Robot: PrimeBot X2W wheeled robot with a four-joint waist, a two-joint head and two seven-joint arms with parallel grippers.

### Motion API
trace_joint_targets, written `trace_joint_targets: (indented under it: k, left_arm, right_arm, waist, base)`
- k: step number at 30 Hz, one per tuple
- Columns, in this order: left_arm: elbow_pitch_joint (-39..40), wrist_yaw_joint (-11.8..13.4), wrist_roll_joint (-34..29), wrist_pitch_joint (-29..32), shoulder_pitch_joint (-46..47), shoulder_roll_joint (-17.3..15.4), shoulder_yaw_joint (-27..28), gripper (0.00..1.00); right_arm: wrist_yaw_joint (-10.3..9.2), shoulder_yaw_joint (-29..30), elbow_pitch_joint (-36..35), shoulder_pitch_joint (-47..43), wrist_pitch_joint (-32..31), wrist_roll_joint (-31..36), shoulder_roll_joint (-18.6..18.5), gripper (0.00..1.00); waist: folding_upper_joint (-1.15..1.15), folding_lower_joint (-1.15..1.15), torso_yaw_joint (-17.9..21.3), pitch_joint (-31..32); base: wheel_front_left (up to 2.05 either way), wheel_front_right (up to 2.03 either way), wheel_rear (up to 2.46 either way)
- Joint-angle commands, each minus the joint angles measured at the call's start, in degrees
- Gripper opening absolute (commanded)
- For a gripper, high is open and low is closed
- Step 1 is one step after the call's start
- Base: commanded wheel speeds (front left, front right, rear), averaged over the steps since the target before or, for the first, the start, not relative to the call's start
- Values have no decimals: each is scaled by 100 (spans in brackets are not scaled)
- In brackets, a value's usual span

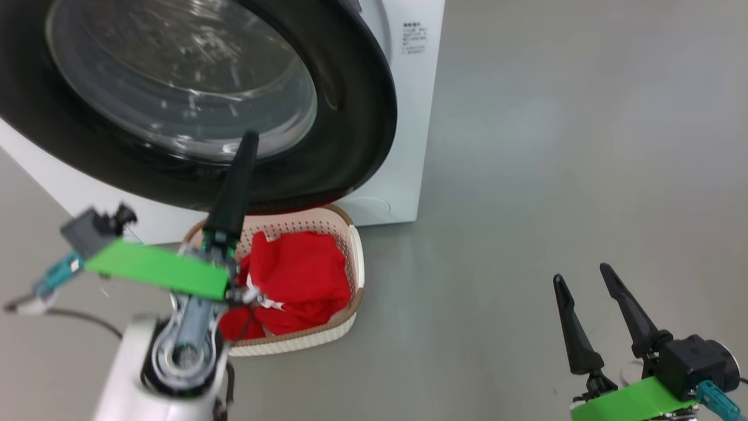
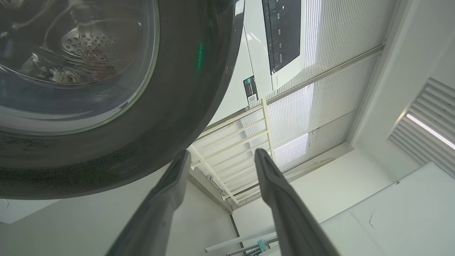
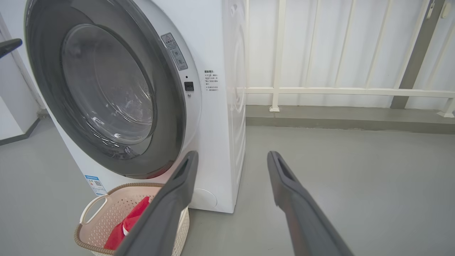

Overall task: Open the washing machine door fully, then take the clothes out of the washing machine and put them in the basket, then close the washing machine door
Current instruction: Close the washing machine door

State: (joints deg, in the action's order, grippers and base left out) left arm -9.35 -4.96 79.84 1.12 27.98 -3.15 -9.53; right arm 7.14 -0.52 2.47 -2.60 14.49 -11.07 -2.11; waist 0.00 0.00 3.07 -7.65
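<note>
The washing machine door [image 1: 350,117] with its black rim and glass bowl stands a little off the front of the white washing machine [image 1: 409,117]; its latch side is ajar in the right wrist view, door [image 3: 106,89]. Below it on the floor sits the cream basket [image 1: 356,257], holding red clothes [image 1: 304,275] with white trim. My left gripper [image 1: 245,146] points up over the basket, close to the door's lower rim [image 2: 170,106]. Its fingers stand apart and empty in the left wrist view, gripper [image 2: 222,154]. My right gripper [image 1: 581,275] is open and empty, low at the right.
Bare grey floor [image 1: 555,146] spreads to the right of the machine. A white railing [image 3: 320,91] on a low kerb runs behind it. The machine's dark control panel [image 2: 284,35] is above the door. The basket [image 3: 92,209] and red clothes [image 3: 124,227] lie left of my right gripper [image 3: 233,156].
</note>
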Motion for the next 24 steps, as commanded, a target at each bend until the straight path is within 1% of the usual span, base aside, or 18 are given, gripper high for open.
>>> trace_joint_targets:
  k: [1,3,6,8,12,16,18,24]
  left_arm:
    - [360,88,-99,-111,-270,-169,127,97]
    - [535,137,-408,-269,-576,-293,72,100]
    - [712,207,-834,-586,-1013,-412,41,100]
    - [793,229,-896,-728,-1286,-390,54,100]
    - [898,247,-1214,-988,-1626,-457,22,100]
    - [1000,321,-1953,-1345,-1956,-644,-62,100]
    - [1057,403,-2437,-1464,-2099,-766,-89,100]
    - [1310,646,-3666,-1598,-2559,-901,-2,100]
  right_arm:
    - [35,-82,-146,-11,51,-54,-76,100]
    - [35,-65,-154,-67,51,-59,-76,100]
    - [35,-30,-179,-146,51,-46,-76,100]
    - [35,-1,-201,-202,51,-31,-76,100]
    - [35,47,-225,-292,51,-28,-76,100]
    - [35,92,-264,-385,51,-30,-76,100]
    - [35,107,-284,-420,51,-30,-76,100]
    - [35,196,-374,-497,51,-22,-76,100]
  waist:
    - [0,0,-117,226]
    - [0,0,-141,313]
    - [0,0,-184,447]
    - [0,0,-218,528]
    - [0,0,-278,629]
    - [0,0,-339,733]
    - [0,0,-352,768]
    - [0,0,-354,808]
  base:
    - [0,0,0]
    - [0,0,0]
    - [0,0,0]
    - [0,0,0]
    - [0,0,0]
    - [0,0,0]
    - [0,0,0]
    - [0,0,0]
